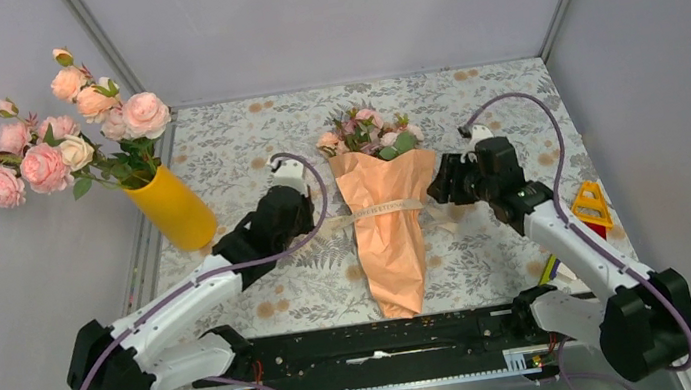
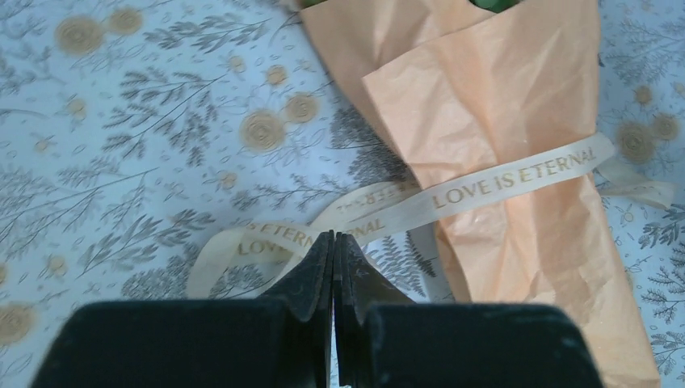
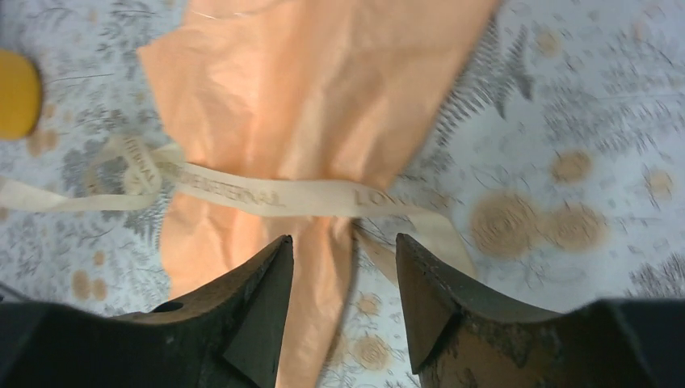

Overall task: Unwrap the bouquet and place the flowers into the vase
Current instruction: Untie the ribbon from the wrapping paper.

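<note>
The bouquet [image 1: 392, 234] lies in the middle of the table, a peach paper cone with its point toward the arms. The flowers [image 1: 369, 133], small pink roses with leaves, stick out of its far end. A beige ribbon [image 1: 384, 209] printed "LOVE IS ETERNAL" crosses the paper [image 2: 517, 105]. My left gripper [image 2: 334, 236] is shut, its tips well above the ribbon's [image 2: 501, 182] loose left end on the tablecloth. On the bouquet's right side my right gripper [image 3: 343, 246] stands open over the paper's edge, just short of the ribbon [image 3: 266, 194]. The yellow vase [image 1: 172, 210] stands at the far left.
A big bunch of pale pink and peach roses [image 1: 61, 132] fills the vase and leans out to the left. A yellow and red object [image 1: 590, 206] lies by the right wall. Grey walls close the table on three sides, and a black rail [image 1: 381, 342] runs along the near edge.
</note>
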Robot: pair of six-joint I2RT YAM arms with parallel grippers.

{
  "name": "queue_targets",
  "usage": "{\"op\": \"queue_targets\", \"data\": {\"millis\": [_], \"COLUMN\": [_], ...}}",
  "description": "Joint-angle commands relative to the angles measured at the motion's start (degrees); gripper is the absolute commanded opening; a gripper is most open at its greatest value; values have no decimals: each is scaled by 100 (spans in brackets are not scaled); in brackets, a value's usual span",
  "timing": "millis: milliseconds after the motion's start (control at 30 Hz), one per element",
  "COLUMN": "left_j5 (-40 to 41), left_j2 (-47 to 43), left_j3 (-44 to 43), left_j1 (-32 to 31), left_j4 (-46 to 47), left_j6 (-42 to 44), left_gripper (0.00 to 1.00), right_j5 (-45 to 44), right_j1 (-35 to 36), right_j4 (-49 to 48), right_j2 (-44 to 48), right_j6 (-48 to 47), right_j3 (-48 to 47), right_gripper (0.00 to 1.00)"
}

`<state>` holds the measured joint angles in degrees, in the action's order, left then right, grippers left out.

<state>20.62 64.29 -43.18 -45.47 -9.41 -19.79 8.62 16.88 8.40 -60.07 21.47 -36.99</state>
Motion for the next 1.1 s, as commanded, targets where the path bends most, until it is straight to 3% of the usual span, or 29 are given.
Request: {"op": "queue_targets", "data": {"millis": [0,167,467,733,1067], "left_j5": [-254,-263,-57,-449,-297], "left_j2": [-621,-1078,-1416,-1800,-2127], "left_j3": [110,-8,-542,-477,-611], "left_j1": [433,933,1508,1967,2148], "left_j4": [-358,-911,-2072,-2199,-2400], "left_j6": [-209,-138,-81,22,385], "left_gripper": [0,0,0,0,0], "right_j5": [1074,675,543,311,-547], "right_j1": [212,1274,2490,3187,3604], "right_j4": [15,257,871,1170,1192], "right_j2": [-582,-1417,-3029,-4161,-5107], "right_j6": [-716,-1385,-2322,-2970,-3604], "right_j3": [-817,-1697,-3321,-4171,-4583], "right_gripper": [57,59,63,63,64]}}
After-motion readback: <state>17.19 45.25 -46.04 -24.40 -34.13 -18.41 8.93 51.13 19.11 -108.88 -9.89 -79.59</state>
